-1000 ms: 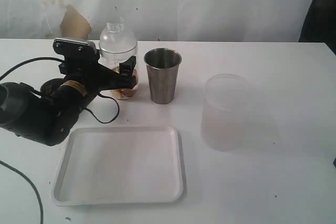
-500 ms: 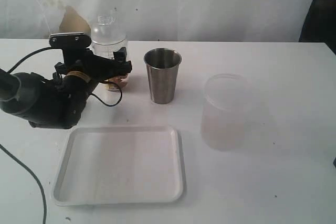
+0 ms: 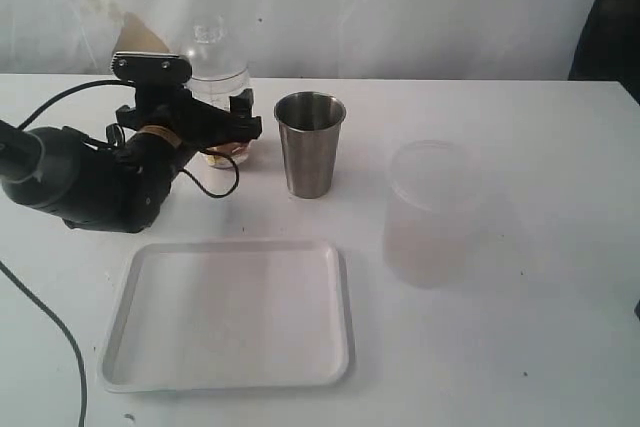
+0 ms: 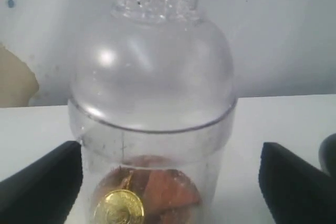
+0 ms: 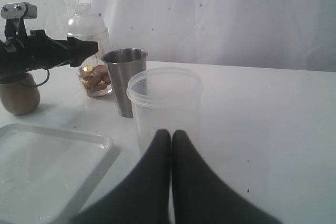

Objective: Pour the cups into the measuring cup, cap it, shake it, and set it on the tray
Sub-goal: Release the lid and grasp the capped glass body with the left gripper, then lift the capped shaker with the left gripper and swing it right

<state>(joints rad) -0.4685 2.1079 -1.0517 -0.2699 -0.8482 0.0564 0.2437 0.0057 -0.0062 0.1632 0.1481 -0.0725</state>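
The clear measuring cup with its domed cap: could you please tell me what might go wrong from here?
1. The clear plastic dome cap has a perforated neck, so the brown pieces inside might escape if the tall clear graduated measuring cup tips.
2. The left tool is open around it beside the tapered stainless-steel tumbler; a swing could knock that over.

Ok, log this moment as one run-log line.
left tool: open around measuring cup | cap: on | right tool: shut, by frosted cup | tray: measuring cup not yet on it
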